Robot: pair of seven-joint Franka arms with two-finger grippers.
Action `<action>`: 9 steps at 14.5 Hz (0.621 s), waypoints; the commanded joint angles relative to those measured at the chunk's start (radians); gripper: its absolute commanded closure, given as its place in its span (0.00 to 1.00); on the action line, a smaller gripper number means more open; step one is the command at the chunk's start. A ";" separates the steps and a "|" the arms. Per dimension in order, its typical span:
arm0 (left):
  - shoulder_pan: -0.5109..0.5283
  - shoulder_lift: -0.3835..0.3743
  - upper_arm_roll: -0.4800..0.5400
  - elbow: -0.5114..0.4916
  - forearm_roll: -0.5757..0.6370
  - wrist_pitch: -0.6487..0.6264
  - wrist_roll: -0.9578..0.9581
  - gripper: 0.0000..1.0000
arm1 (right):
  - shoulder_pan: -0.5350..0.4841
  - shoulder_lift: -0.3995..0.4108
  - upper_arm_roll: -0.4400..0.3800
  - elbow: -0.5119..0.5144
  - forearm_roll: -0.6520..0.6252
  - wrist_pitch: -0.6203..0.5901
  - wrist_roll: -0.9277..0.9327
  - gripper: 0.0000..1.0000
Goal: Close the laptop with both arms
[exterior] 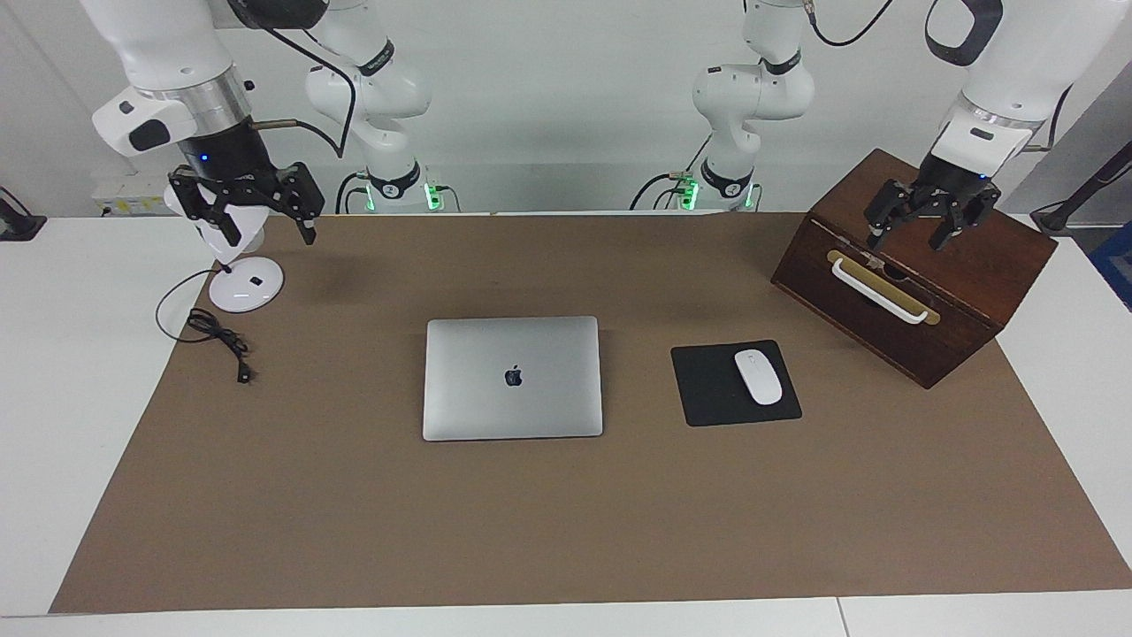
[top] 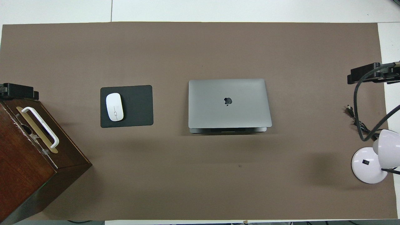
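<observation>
The laptop (exterior: 512, 378) lies shut at the middle of the counter (exterior: 566, 531), lid logo up. Only the facing view shows both tools whole: the left tool (exterior: 920, 228) spread and empty over the wooden box (exterior: 937, 292), the right tool (exterior: 252, 217) spread and empty over the lamp (exterior: 240, 265) at the counter's corner. The overhead view shows the laptop's hinge edge (top: 228, 130).

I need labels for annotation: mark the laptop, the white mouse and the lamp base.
laptop (exterior: 512, 378): facing view, lid centre at the logo.
white mouse (exterior: 758, 377): facing view, top shell.
lamp base (top: 367, 164): overhead view, round foot.
</observation>
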 commanded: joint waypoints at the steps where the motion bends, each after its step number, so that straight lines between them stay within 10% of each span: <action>1: -0.012 0.004 0.008 0.012 0.020 -0.025 -0.018 0.00 | 0.010 -0.019 -0.015 -0.021 0.000 -0.010 -0.025 0.00; 9: -0.004 -0.004 0.009 0.012 0.022 -0.109 -0.018 0.00 | -0.002 -0.005 -0.007 0.031 0.002 -0.064 -0.024 0.00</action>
